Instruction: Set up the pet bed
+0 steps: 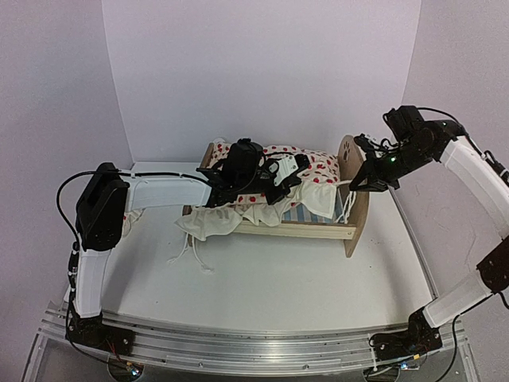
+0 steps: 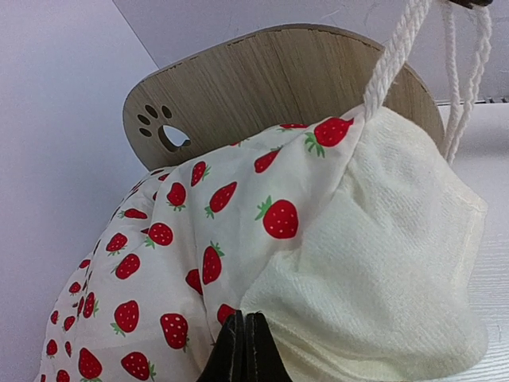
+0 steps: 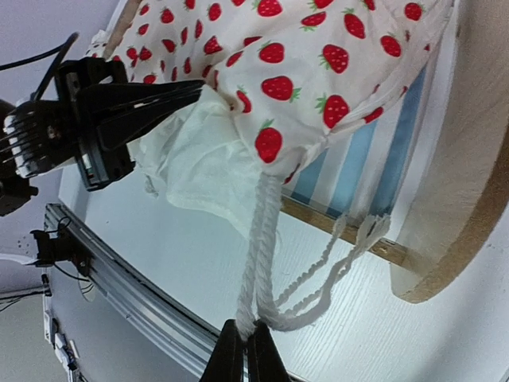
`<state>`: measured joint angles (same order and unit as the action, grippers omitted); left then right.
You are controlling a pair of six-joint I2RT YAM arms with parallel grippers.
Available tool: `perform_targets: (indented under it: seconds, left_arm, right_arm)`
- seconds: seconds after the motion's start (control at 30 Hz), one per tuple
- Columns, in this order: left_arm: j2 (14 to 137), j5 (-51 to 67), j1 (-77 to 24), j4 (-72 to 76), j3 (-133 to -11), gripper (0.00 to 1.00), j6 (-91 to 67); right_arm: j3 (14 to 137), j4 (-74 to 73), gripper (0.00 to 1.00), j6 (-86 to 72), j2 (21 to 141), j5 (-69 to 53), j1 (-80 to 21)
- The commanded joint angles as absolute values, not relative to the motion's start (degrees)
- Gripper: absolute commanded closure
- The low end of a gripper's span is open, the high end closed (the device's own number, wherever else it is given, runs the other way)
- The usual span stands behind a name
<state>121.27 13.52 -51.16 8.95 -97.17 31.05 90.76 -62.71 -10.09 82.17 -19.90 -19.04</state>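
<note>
Pet bed [image 1: 306, 231] sits under left tool [image 2: 245, 318], headboard [image 1: 348, 156] beside right tool [image 3: 245, 326].

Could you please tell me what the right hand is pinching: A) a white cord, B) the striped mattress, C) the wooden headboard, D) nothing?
A: the right wrist view shows the right hand shut on the white cord hanging from the strawberry-print cloth.

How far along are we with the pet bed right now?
Done: the striped mattress sits in the pet bed. In hand: the left gripper pinches the strawberry blanket, and the right gripper pinches its white cord. Left: the blanket is bunched and hangs over the near rail, so it needs spreading.
</note>
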Motion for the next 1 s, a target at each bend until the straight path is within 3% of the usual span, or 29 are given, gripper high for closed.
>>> perform_targets:
  seconds: [0.0, 0.3, 0.53, 0.8, 0.9, 0.97]
  left_arm:
    - [121.8, 13.6, -50.7, 9.2, -99.7, 1.00, 30.6]
    - [122.1, 13.7, -50.7, 9.2, -99.9, 1.00, 30.6]
    - [122.5, 13.3, -50.7, 8.7, -100.0, 1.00, 31.3]
    - [122.4, 12.1, -50.4, 8.5, -99.4, 1.00, 33.6]
    - [122.5, 11.8, -50.0, 8.4, -99.1, 1.00, 34.3]
    - [122.5, 11.6, -49.5, 8.3, -98.9, 1.00, 34.3]
  right_arm:
    - [92.1, -63.7, 1.00, -7.3, 80.9, -38.3, -19.0]
    - [91.5, -61.7, 1.00, -6.6, 79.3, -51.5, -19.0]
    - [73.9, -48.2, 0.99, -20.0, 79.6, -39.9, -22.0]
    - [69.6, -35.8, 1.00, -24.7, 81.6, -36.2, -34.4]
    - [67.5, -30.9, 0.93, -29.7, 83.2, -32.6, -35.7]
    - [65.8, -26.3, 0.78, -33.3, 84.3, -29.4, -37.1]
